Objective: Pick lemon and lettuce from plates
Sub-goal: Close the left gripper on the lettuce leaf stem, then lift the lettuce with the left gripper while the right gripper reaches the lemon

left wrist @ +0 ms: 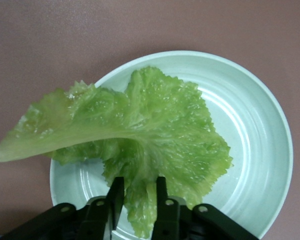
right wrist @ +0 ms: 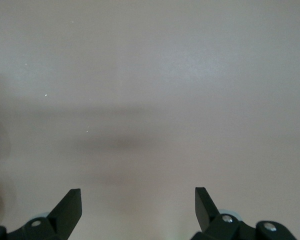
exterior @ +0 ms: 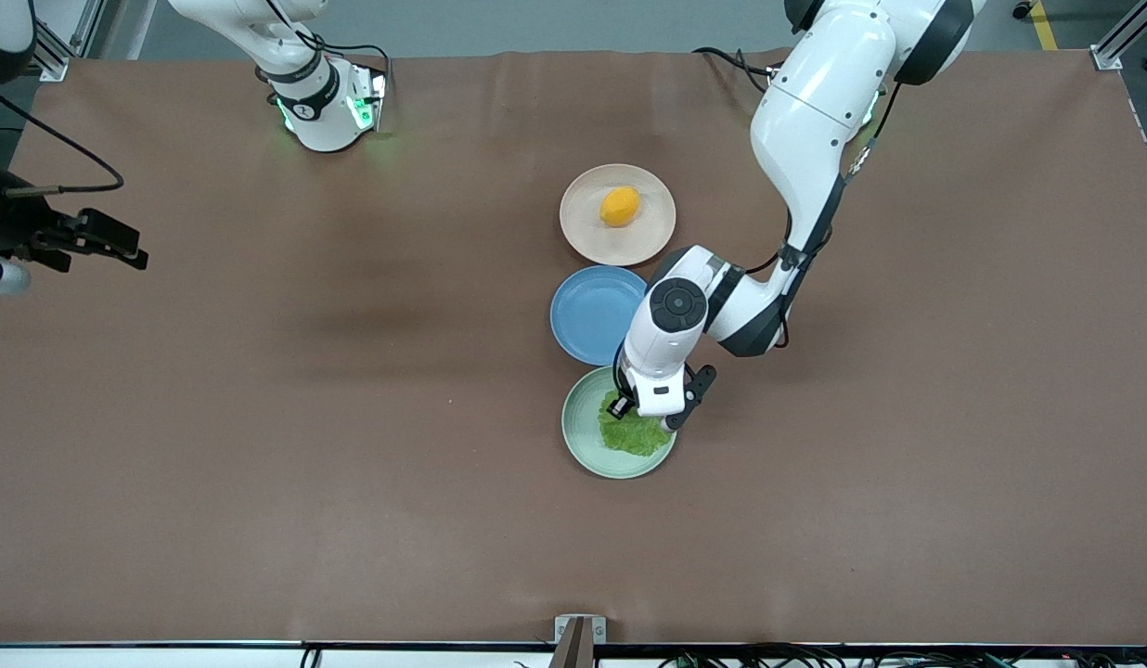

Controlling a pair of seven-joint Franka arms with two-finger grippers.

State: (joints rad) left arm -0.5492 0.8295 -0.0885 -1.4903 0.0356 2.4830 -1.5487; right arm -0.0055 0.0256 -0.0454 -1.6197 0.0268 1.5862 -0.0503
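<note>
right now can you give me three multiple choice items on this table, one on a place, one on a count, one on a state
1. Where is the lemon?
A. on the beige-pink plate
B. on the blue plate
C. on the bare table

2. How many plates are on the table?
A. two
B. three
C. four

3. What are the left gripper fingers doing?
A. wide open over the blue plate
B. shut on the lemon
C. closing on the lettuce over the mint green plate

Answers: 1 A, the fruit sits there; 2 B, beige-pink, blue and mint; 3 C, the left wrist view shows them closing around the leaf.
</note>
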